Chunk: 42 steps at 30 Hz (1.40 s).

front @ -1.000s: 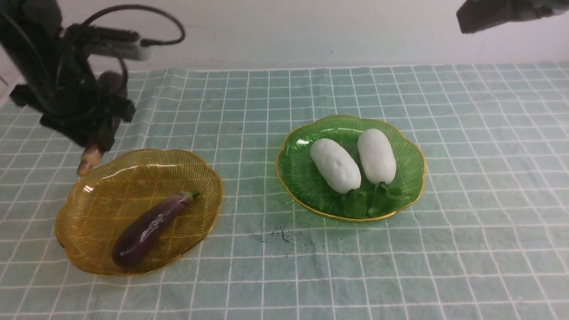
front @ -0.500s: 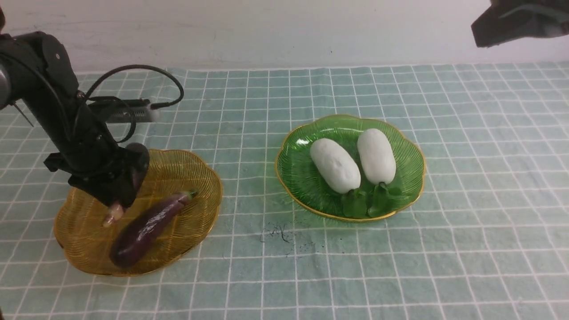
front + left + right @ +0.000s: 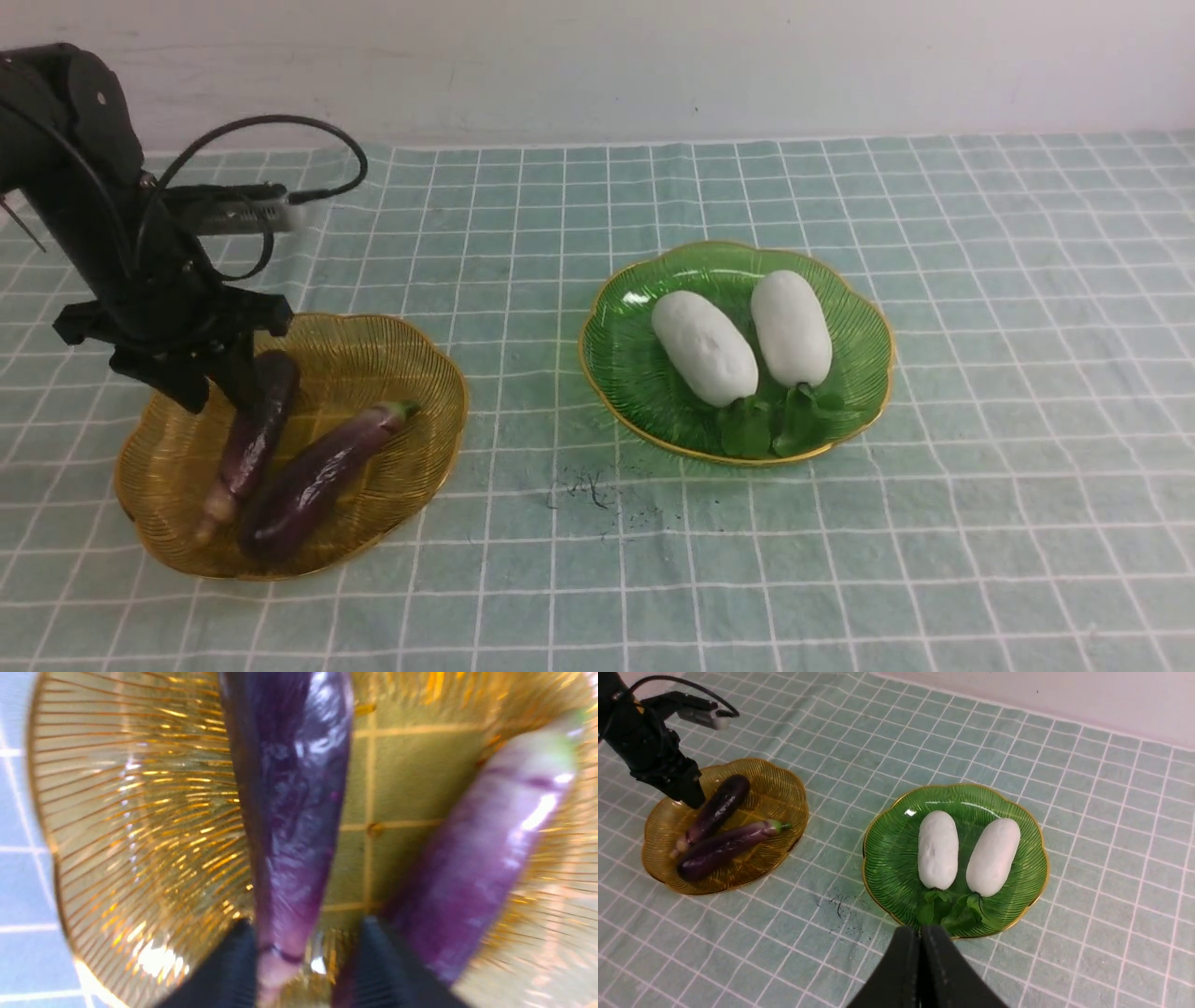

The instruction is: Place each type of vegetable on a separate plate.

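Note:
Two purple eggplants lie side by side in the amber plate (image 3: 411, 341): one (image 3: 250, 434) under my left gripper (image 3: 219, 387), the other (image 3: 313, 476) to its right. In the left wrist view the first eggplant (image 3: 294, 788) runs between the fingers of the left gripper (image 3: 303, 926), touching one finger (image 3: 233, 961) with a gap to the other, so it is open. Two white radishes (image 3: 705, 347) (image 3: 791, 327) rest in the green plate (image 3: 635, 373), leaves toward me. My right gripper (image 3: 920, 928) is shut and empty, high above the green plate (image 3: 887, 858), and is out of the front view.
A checked teal cloth (image 3: 980, 373) covers the table, with a white wall behind. Dark smudges (image 3: 588, 490) mark the cloth between the plates. The left arm's cable (image 3: 280, 131) loops above the amber plate's far side.
The left arm came down over the amber plate and the eggplant it carried now lies in the plate beside the other. The right arm has risen out of the front view.

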Motion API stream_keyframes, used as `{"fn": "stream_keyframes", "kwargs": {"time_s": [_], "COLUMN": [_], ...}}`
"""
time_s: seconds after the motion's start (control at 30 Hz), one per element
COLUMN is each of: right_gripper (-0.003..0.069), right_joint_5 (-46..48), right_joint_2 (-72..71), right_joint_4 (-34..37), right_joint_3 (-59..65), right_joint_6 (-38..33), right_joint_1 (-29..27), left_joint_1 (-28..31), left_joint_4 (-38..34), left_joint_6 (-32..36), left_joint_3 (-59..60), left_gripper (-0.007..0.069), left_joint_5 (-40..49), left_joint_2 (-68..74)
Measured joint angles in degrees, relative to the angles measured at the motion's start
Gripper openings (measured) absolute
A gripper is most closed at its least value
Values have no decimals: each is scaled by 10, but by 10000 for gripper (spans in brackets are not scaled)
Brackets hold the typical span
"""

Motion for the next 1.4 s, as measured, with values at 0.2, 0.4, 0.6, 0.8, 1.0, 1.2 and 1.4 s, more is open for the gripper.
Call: {"fn": "stream_keyframes", "kwargs": {"time_s": [0.2, 0.4, 0.6, 0.8, 1.0, 1.2, 1.4], "right_gripper": [-15, -15, -15, -15, -15, -15, -15], "right_joint_5": [-226, -438, -621, -695, -708, -690, -688], "right_joint_2": [-206, -331, -420, -432, -432, -432, -432], "right_joint_4": [-62, -166, -277, -324, -333, -334, -335], "right_joint_3": [199, 385, 546, 575, 575, 575, 575], "right_joint_6": [56, 160, 262, 286, 287, 287, 287], "right_joint_1": [0, 0, 0, 0, 0, 0, 0], "left_joint_1": [0, 0, 0, 0, 0, 0, 0], "left_joint_4": [-23, -48, -83, -105, -110, -115, -123], "left_joint_6": [0, 13, 31, 1, 10, 29, 34], "left_joint_3": [2, 15, 158, 314, 425, 473, 481], "left_gripper": [0, -8, -8, -8, -8, -8, -8], "left_joint_5": [1, 4, -5, -80, -150, -208, -209], "left_joint_2": [-154, -325, -631, -856, -946, -1009, -1014]}}
